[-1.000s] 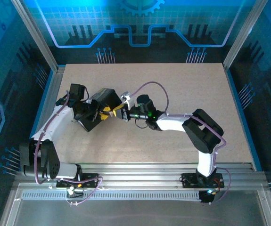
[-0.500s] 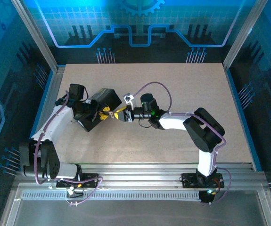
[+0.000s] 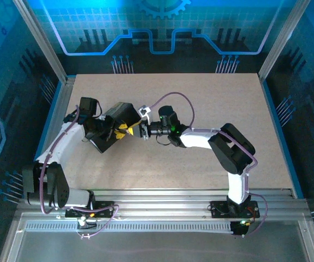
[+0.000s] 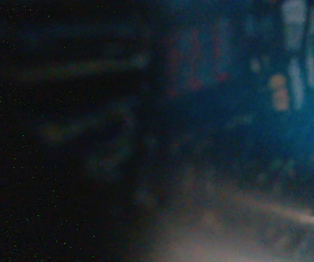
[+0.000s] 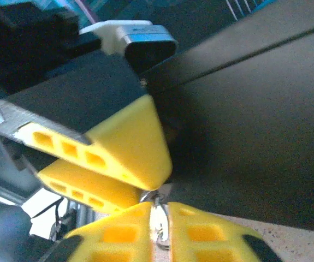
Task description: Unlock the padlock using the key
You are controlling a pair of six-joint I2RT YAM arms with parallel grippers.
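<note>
In the top view my left gripper [image 3: 122,130] lies against the dark box [image 3: 125,113], and my right gripper [image 3: 136,131] meets it tip to tip. The right wrist view has my right gripper [image 5: 159,210] shut on the key [image 5: 159,225], a thin silvery sliver upright between the yellow pads. Just above it, the left gripper's yellow fingers [image 5: 126,139] come together on a small silvery bit [image 5: 160,191], which I take for the padlock; most of it is hidden. The key's tip touches that bit. The box [image 5: 244,125] looms behind. The left wrist view is a dark blur.
The chipboard table [image 3: 211,98] stretches behind and to the right of the grippers. A metal rail [image 3: 173,197] runs along the near edge, and frame posts stand at the back corners. My right arm's elbow [image 3: 233,150] sits right of centre.
Half a second ago the right wrist rolled and sat slightly back; now it has rolled back and is against the left gripper's tips again. The left arm and box have not moved.
</note>
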